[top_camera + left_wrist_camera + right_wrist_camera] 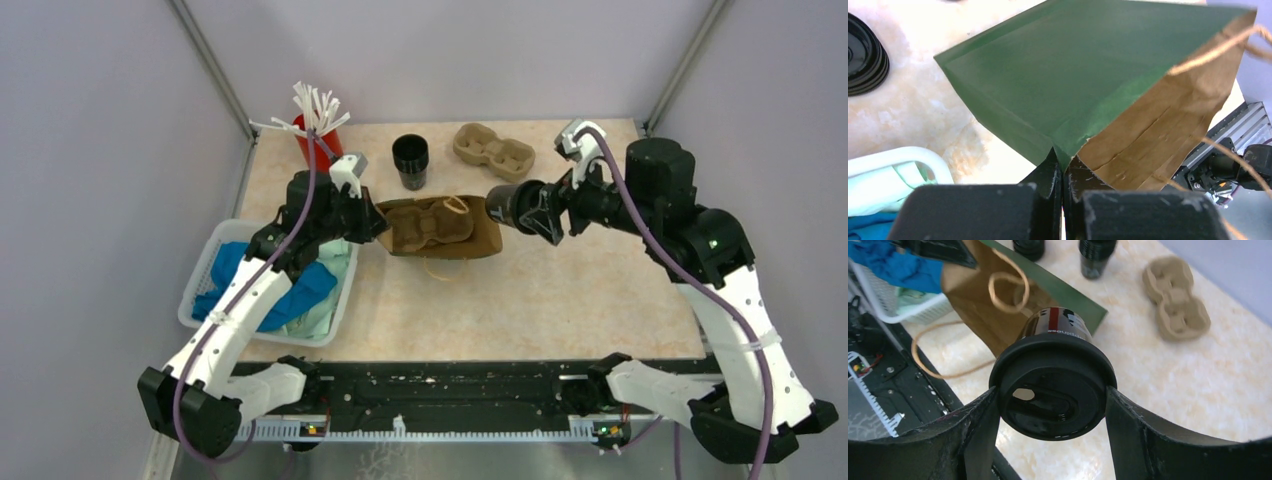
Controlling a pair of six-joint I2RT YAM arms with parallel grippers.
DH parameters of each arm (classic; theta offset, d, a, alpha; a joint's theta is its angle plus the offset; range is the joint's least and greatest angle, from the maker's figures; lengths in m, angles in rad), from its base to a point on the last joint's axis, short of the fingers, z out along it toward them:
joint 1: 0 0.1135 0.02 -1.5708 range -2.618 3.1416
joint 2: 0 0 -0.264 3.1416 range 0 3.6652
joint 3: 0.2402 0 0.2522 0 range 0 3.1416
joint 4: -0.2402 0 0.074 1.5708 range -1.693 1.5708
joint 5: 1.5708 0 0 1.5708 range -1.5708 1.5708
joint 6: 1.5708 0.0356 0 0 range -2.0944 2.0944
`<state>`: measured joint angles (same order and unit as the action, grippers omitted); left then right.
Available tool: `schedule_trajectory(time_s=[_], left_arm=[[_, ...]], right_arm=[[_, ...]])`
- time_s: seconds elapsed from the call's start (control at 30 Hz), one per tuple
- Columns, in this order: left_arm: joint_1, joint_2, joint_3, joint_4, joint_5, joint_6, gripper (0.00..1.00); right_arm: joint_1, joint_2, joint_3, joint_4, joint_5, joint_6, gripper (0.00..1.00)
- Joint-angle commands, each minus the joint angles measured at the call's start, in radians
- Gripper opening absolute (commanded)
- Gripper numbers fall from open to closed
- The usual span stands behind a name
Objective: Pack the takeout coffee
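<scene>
My right hand (1052,392) clamps the takeout coffee (1055,325), axis level, base pointing left toward the paper bag (440,228); my left hand (1063,172) pinches its edge.

Fingers (1046,179) pinching paper bag (1083,75) corner, black lids (863,55) at left

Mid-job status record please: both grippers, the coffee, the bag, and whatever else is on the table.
left gripper: shut, pinching an edge of the paper bag
right gripper: holding the takeout coffee, one finger on each side of its lid
takeout coffee: lidded, held sideways off the table, base toward the bag, not yet inside
paper bag: held by the left gripper between the arms
other items: stack of black cups, pulp cup tray, red cup of white sticks, white basket of blue cloths
</scene>
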<state>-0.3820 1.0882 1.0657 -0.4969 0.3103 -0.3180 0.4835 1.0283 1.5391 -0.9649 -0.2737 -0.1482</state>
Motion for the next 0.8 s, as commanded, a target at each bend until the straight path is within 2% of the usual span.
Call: schedule_trajectory(time_s=[0.0, 0.13, 0.4, 0.63, 0.77], left_arm=[[-0.001, -0.024, -0.004, 0.106, 0.020, 0.076, 0.00], [0.000, 0.015, 0.029, 0.108, 0.018, 0.112, 0.00], [-0.001, 0.075, 0.048, 0.062, 0.048, 0.158, 0.00], [0.000, 0.055, 0.023, 0.074, 0.052, 0.191, 0.00], [-0.001, 0.055, 0.019, 0.074, 0.067, 0.183, 0.00]], right_arm=[[0.042, 0.066, 0.108, 0.051, -0.154, -0.089, 0.42], [0.209, 0.136, 0.165, -0.002, -0.067, -0.143, 0.40], [0.470, 0.174, 0.182, -0.010, 0.120, -0.120, 0.40], [0.576, 0.244, 0.146, 0.006, 0.353, -0.179, 0.36], [0.599, 0.320, 0.159, 0.035, 0.399, -0.266, 0.36]])
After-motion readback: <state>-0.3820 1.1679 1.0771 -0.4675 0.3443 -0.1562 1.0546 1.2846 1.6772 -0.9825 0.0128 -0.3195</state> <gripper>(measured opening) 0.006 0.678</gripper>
